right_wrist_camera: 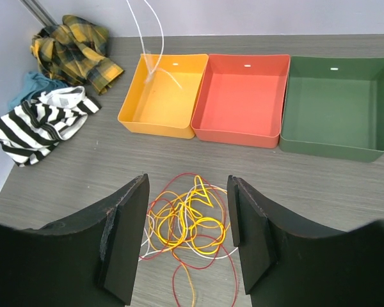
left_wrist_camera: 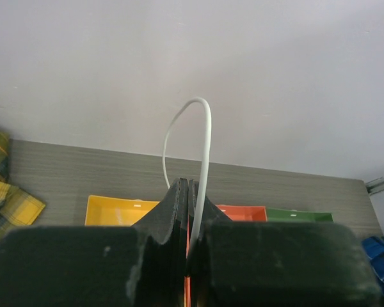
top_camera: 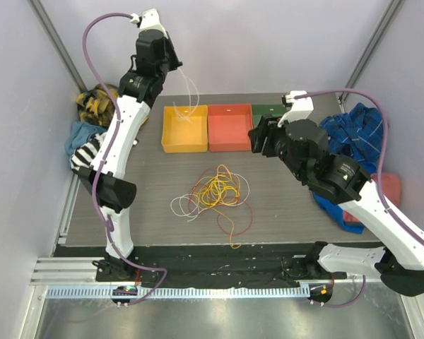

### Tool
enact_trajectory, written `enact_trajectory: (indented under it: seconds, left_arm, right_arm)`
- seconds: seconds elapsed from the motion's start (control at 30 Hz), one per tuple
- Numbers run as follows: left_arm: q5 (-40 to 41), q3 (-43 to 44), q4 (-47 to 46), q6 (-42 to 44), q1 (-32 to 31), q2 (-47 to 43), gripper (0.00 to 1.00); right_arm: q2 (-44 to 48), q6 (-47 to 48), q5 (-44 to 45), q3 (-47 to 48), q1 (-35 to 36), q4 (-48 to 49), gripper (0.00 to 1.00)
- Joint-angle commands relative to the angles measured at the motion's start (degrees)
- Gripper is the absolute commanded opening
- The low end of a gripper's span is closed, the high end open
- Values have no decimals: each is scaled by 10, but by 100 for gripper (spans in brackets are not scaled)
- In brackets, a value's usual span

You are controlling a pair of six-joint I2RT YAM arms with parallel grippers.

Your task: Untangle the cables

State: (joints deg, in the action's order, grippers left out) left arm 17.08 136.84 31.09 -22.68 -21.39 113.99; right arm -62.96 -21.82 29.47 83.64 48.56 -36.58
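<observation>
a: where r the cables?

b: cables (top_camera: 215, 191) lie mid-bench (top_camera: 290, 205), centre of the top view. red, yellow + white loops in one knot.

a: left side?

b: my left pincer (left_wrist_camera: 189, 185) is pressed together on a white cable (left_wrist_camera: 205, 147), upper left of the top view. the strand hangs down to the yellow bin (right_wrist_camera: 163, 96).

a: right?

b: my right pincer (right_wrist_camera: 187, 182) is spread w/ nothing in it. the knot shows between its fingers, low in the wrist view.

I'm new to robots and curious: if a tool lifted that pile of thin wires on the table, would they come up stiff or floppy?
Probably floppy: the cables lie in loose curls, and the white cable pinched in the left tool hangs into the yellow bin. Likely light, being so thin. Interlaced, several would probably rise together.
</observation>
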Motion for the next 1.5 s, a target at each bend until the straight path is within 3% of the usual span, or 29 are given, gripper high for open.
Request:
enact_trajectory:
  seconds: [0.0,0.5,0.57,0.6,0.63,0.67,0.87,1.03,1.13,1.17,1.27,1.37,1.47]
  left_arm:
    - [-16,-5,-42,-7,6,14,0]
    - [-19,-26,-19,-3,26,101,0]
    - [-36,-34,-12,3,26,122,20]
    - [-40,-34,-3,4,26,130,46]
    - [-40,-31,5,4,27,147,53]
    - [-42,-26,10,4,28,153,66]
    - [-45,-12,32,-2,32,164,82]
    - [-41,-38,35,-9,30,95,84]
    - [-54,-147,6,-34,16,-8,83]
    - [-54,-229,-22,-39,8,-35,82]
    - [-13,-361,-39,-26,-44,-142,81]
    - [37,-445,-37,-21,-109,-227,81]
    - [29,-544,-18,-60,-145,-297,81]
  right_arm:
    - [-7,15,9,-2,0,18,60]
    - [-5,20,17,-25,-1,19,60]
    - [-3,18,17,-35,-2,21,60]
    - [-3,15,18,-38,-1,22,59]
    - [-3,14,17,-41,-1,23,59]
    - [-2,13,17,-41,-2,23,60]
    - [3,13,22,-40,-2,23,59]
    - [0,10,20,-45,-2,28,60]
    - [0,7,23,-60,-3,36,59]
    - [-1,6,21,-66,-3,38,59]
    - [6,-7,12,-98,-3,38,59]
    - [17,-17,-6,-148,-3,41,57]
    - [14,-41,-24,-198,-4,48,54]
